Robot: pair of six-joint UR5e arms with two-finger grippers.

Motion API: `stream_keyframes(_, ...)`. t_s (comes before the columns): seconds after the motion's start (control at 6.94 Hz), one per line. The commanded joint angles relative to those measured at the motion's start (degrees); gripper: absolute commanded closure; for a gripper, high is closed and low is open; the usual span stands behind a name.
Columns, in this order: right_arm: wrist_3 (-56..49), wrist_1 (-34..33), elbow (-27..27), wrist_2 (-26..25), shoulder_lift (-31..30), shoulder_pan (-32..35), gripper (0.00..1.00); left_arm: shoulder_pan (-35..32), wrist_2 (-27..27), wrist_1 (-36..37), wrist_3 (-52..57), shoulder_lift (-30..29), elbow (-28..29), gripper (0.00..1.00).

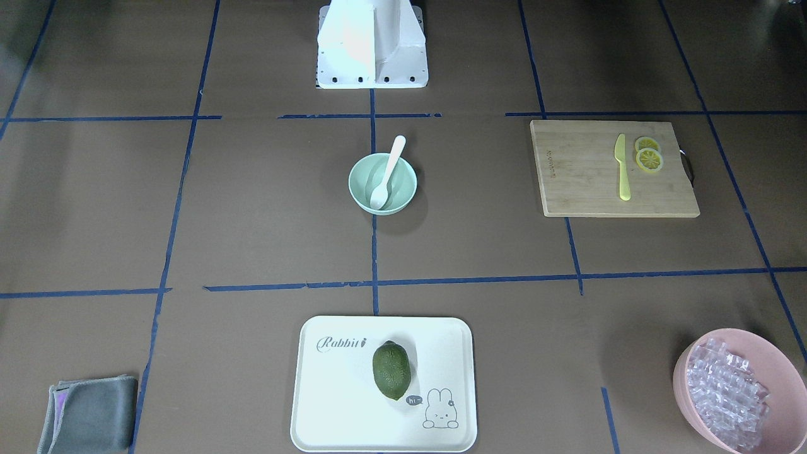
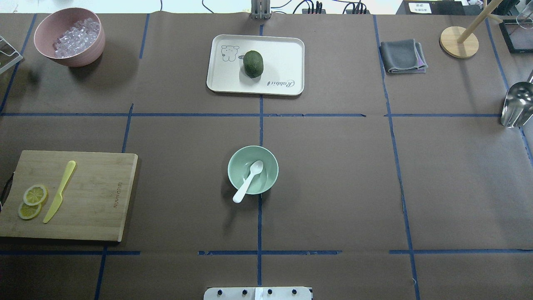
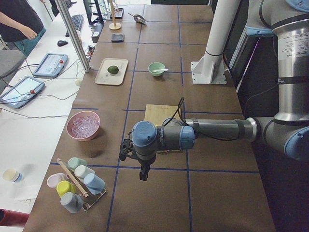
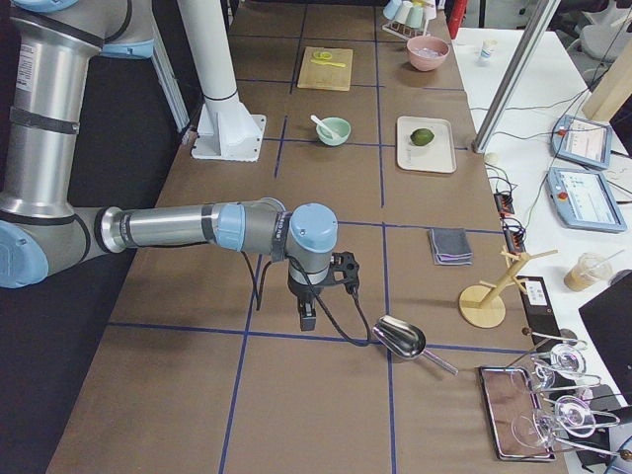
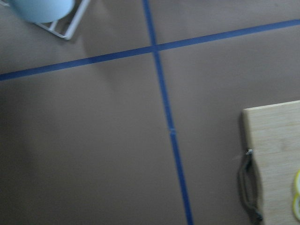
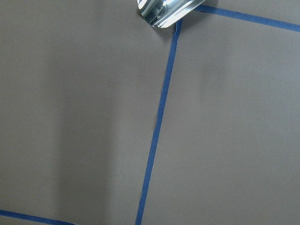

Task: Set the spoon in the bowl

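The white spoon [image 1: 388,169] lies in the mint-green bowl [image 1: 361,194] at the table's middle. Its scoop rests on the bowl's floor and its handle leans over the rim toward the robot. In the overhead view the spoon [image 2: 248,181] sits the same way in the bowl [image 2: 271,166]. My left gripper [image 3: 143,173] shows only in the exterior left view, hanging over the table end far from the bowl. My right gripper [image 4: 307,320] shows only in the exterior right view, over the other end. I cannot tell whether either is open or shut.
A bamboo cutting board [image 2: 95,196] holds a yellow knife [image 2: 59,191] and lemon slices [image 2: 32,200]. A white tray [image 2: 283,58] carries an avocado [image 2: 253,63]. A pink bowl of ice pieces [image 2: 70,35], a grey cloth [image 2: 402,56] and a metal scoop [image 2: 516,104] stand around.
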Motion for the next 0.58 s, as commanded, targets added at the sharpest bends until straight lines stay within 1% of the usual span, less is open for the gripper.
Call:
stream_keyframes(0.0,0.03,0.0,0.11,0.0,0.26,0.0,0.0,-0.5,0.14,0.2,0.29,-0.55,0.3,0.0)
stream_keyframes(0.14,0.03,0.0,-0.07,0.0,0.35,0.0,0.0,-0.5,0.31,-0.24,0.64,-0.55,-0.92,0.0)
stream_keyframes(0.43,0.2,0.0,0.02,0.0,0.43,0.0,0.0,-0.41,-0.21,-0.51,0.9,-0.46,-1.1,0.0)
